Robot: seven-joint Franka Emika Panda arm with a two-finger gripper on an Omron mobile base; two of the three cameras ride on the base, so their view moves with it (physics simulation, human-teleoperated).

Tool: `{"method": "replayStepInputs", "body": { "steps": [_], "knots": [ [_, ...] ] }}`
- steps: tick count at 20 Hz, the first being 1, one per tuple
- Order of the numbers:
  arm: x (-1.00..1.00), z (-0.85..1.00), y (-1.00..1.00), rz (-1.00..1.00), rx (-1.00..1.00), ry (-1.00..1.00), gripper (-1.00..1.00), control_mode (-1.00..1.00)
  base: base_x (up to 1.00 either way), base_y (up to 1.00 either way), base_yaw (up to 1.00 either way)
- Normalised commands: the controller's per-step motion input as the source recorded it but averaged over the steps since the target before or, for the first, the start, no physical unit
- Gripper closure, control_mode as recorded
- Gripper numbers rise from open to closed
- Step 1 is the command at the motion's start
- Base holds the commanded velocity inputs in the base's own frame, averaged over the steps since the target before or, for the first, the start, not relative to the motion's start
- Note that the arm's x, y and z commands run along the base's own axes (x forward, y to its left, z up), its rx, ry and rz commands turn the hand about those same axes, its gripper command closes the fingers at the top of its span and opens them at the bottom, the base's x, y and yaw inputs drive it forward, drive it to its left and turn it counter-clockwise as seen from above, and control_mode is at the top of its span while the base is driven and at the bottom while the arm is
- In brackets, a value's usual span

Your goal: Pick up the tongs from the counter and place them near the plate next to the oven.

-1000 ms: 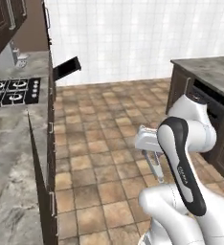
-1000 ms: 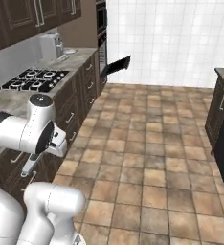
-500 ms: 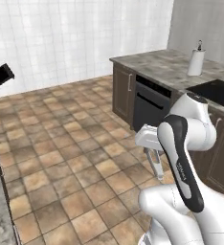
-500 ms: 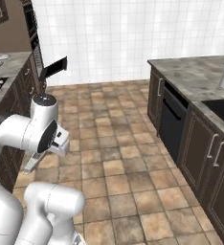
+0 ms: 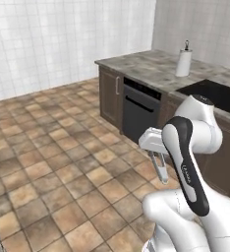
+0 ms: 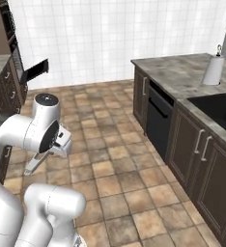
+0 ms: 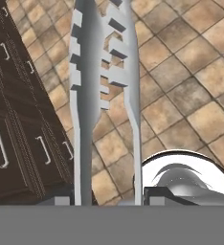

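The gripper [image 5: 158, 156] is closed on the tongs [image 5: 161, 169], its jaws drawn in against the two thin silvery arms, which hang down and slightly outward from it over the brown tiled floor [image 5: 63, 147]. In the right base view the gripper [image 6: 57, 147] sits at the side of the arm's dark joint, and the tongs [image 6: 36, 163] slant down and away from it toward the floor. In the hand view the tongs [image 7: 104, 91] run straight out ahead of the gripper [image 7: 106, 198], the two arms side by side with notched, toothed inner edges facing each other across a narrow gap; a row of dark brown cabinets [image 7: 23, 129] with light handles lies beside them on one side and bare tiles on the other. Well apart from the gripper, beyond it and to its right in the left base view, stands a stone counter [image 5: 151, 69] over dark cabinets, with a dishwasher front [image 5: 139, 110] below, a white paper towel roll [image 5: 184, 63] on top and a dark sink [image 5: 213, 93] set into it. Far off to the gripper's other side in the right base view, the oven [image 6: 11, 29] stands with its dark door [image 6: 35, 71] hanging open.
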Motion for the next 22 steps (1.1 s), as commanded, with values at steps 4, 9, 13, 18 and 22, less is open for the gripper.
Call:
{"method": "replayStepInputs", "body": {
  "steps": [4, 9, 13, 18, 22],
  "knots": [
    [0.0, 0.0, 0.0, 0.0, 0.0, 0.0, 1.0, 1.0, 0.44, 0.03, -0.16],
    [0.0, 0.0, 0.0, 0.0, 0.0, 0.0, 1.0, 1.0, 0.72, 0.0, -0.02],
    [0.0, 0.0, 0.0, 0.0, 0.0, 0.0, 1.0, 1.0, 0.89, 0.01, -0.03],
    [0.0, 0.0, 0.0, 0.0, 0.0, 0.0, 1.0, 1.0, 0.9, 0.02, -0.03],
    [0.0, 0.0, 0.0, 0.0, 0.0, 0.0, 1.0, 1.0, 0.88, 0.01, -0.03]
  ]
}}
